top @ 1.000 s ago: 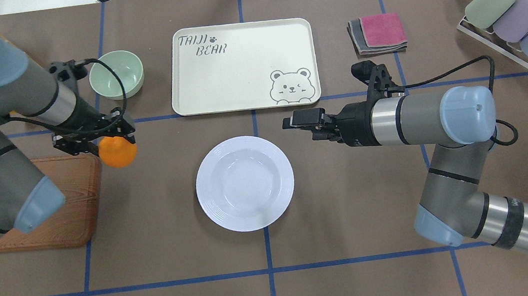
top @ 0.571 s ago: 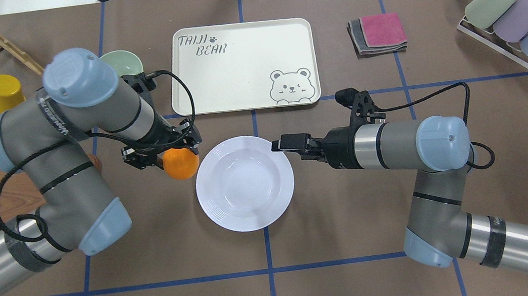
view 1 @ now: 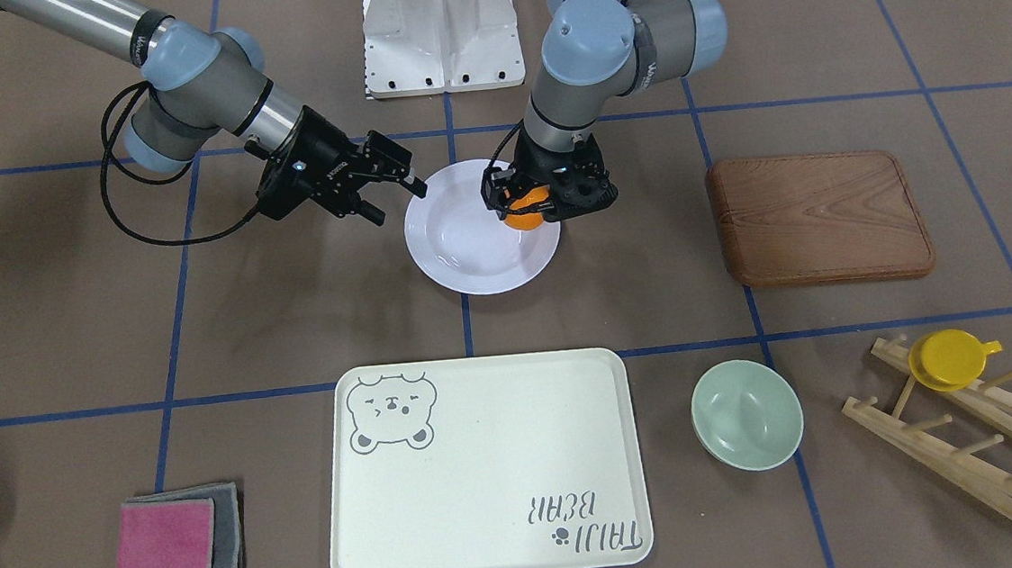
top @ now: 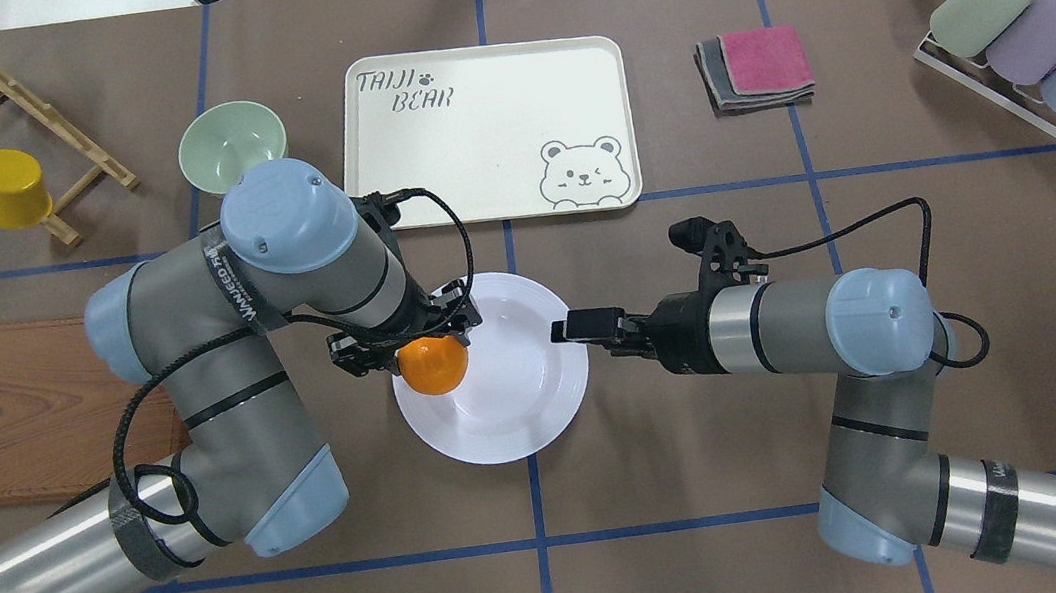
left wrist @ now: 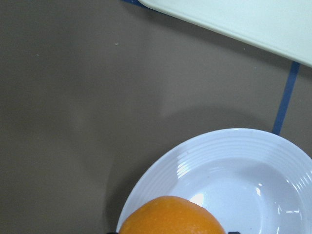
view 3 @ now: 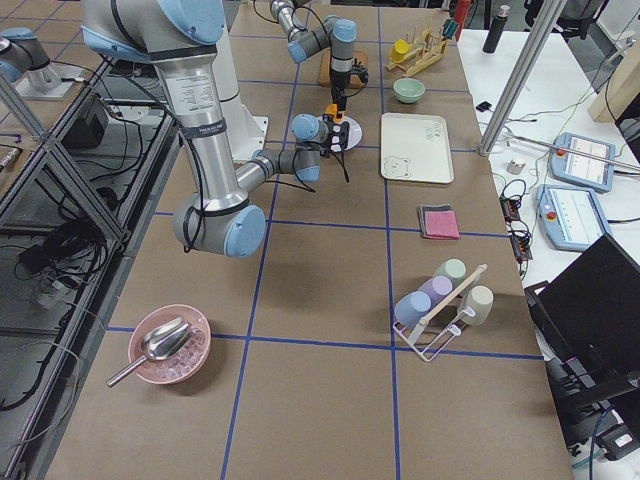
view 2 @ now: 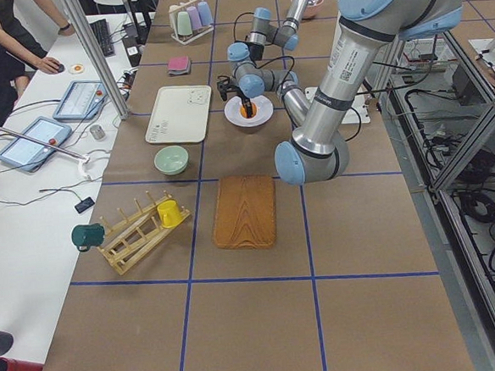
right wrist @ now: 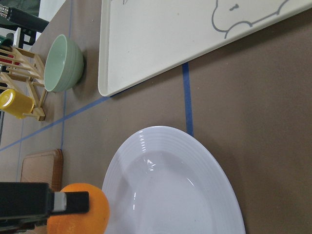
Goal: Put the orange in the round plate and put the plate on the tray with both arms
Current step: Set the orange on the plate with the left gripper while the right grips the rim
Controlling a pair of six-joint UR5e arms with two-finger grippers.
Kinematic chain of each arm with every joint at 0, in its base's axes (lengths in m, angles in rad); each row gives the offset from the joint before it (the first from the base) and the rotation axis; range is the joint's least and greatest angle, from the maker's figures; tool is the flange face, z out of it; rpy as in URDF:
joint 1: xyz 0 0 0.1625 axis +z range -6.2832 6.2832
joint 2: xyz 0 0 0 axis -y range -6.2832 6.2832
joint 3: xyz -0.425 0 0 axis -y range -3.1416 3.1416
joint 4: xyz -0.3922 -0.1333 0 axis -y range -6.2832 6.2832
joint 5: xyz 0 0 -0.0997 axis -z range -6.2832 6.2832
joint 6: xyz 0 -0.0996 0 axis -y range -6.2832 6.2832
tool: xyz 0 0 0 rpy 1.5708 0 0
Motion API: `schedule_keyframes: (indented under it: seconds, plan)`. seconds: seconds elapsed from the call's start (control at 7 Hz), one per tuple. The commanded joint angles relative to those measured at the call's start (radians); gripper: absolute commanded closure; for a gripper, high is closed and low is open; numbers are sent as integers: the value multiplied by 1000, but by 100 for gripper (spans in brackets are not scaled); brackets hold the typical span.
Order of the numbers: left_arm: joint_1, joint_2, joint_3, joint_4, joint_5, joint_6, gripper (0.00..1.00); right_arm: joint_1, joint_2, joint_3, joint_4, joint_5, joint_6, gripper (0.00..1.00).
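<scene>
Clasping the orange (top: 434, 366) over the round plate's (top: 512, 411) rim, left claw (top: 419, 350), right claw (view 1: 398, 200) parted at opposite rim, tray (top: 469, 143) broadside beyond

From the left wrist camera the orange (left wrist: 170, 217) runs off the bottom edge, and only a corner of the tray (left wrist: 243, 19) shows. Overhead, the left arm (top: 302, 264) covers part of the left rim of the round plate (top: 563, 413). Both side views are too distant to show how the fruit is held.

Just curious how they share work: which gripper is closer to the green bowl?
Left. The left gripper hangs over the plate's rim on the green bowl's side; the right gripper sits at the opposite rim.
</scene>
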Motion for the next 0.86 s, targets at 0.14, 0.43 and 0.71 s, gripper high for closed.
schedule_keyframes:
  seconds: [0.14, 0.43, 0.71]
  plan:
    - [-8, 3, -11, -3, 16, 9, 2, -28, 16, -64, 11, 5, 14, 0]
    - [-22, 9, -13, -3, 15, 10, 2, -42, 16, -70, 11, 7, 15, 0]
    - [-26, 12, -14, -2, 15, 12, 2, -47, 18, -72, 12, 7, 29, 0]
